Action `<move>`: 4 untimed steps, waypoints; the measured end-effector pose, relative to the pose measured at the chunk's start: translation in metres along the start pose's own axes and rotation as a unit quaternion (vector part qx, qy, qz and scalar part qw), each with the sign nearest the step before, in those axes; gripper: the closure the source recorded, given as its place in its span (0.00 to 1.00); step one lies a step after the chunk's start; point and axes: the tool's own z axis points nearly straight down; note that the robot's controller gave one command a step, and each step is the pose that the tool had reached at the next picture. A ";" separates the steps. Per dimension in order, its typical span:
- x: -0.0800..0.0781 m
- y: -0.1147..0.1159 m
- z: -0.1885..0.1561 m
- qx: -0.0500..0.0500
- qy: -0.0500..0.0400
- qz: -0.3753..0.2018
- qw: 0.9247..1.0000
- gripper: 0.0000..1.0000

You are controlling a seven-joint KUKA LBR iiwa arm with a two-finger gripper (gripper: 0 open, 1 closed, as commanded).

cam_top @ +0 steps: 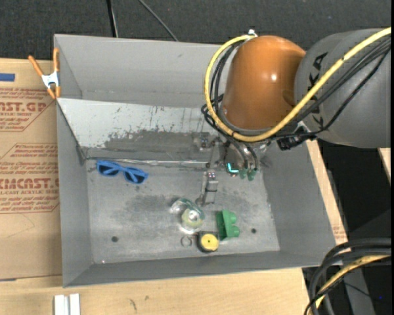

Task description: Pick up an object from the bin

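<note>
Hovering at frame centre, gripper (210, 188) sits just up-frame of clear round thing (188, 215) at lower centre; claw open or closed, cannot tell. Advice: centre over it before descending, avoid green block (228, 224) and yellow disc (208, 242) beside it.

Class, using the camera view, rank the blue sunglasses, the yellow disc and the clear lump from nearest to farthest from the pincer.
1. Clear lump, just below and left of the pincer.
2. Yellow disc, lower, by the front wall.
3. Blue sunglasses, far left.
</note>
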 end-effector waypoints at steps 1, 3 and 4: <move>-0.003 -0.023 0.101 0.000 0.000 -0.038 0.999 0.00; -0.009 -0.023 0.150 0.000 -0.005 -0.093 0.996 1.00; 0.022 0.014 0.082 0.001 -0.005 -0.446 0.895 1.00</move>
